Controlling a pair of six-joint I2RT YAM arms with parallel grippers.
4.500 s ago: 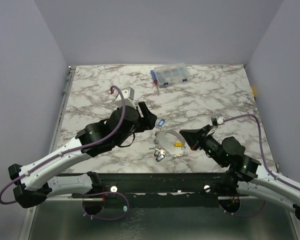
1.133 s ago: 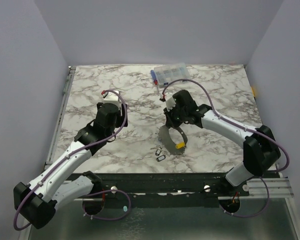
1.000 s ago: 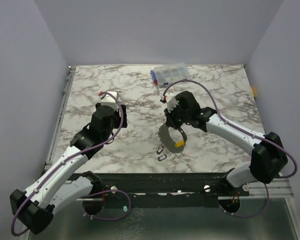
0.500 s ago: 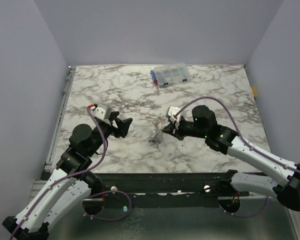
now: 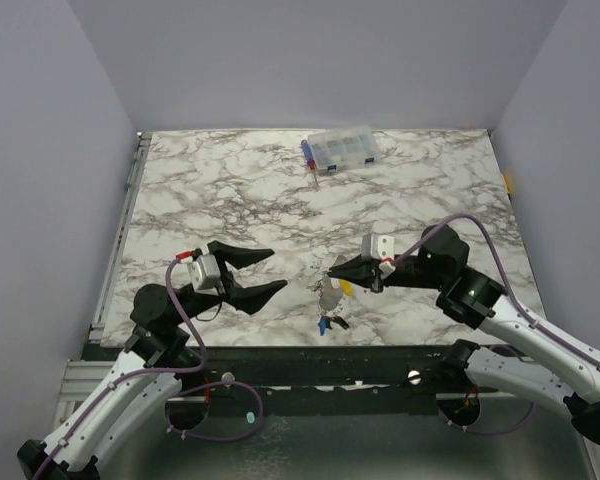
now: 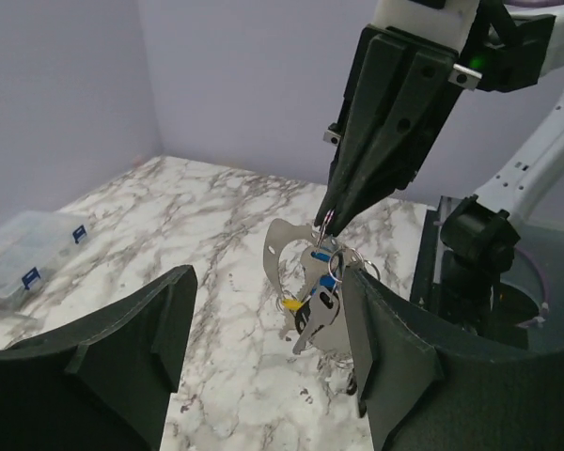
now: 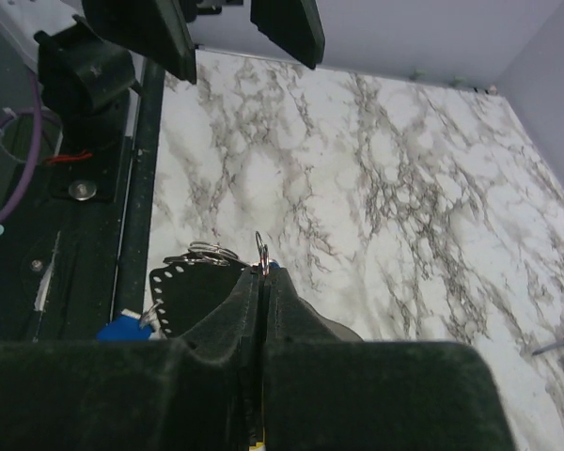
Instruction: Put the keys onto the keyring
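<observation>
hanging above surface (image 5: 220, 190), keyring (image 6: 280, 249) pinched in right gripper (image 5: 342, 270) jaws; keys (image 6: 321, 305) bunched below, overlapping, count unclear, mostly hidden in right wrist view. left gripper (image 5: 278, 269) jaws wide apart, near.

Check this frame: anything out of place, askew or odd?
Nothing spilled or damaged. The keyring hangs tilted in the air, pinched by the right gripper, with the keys bunched beneath it. The left gripper is open and empty. A small red-and-blue piece lies outside the compartment box.
</observation>
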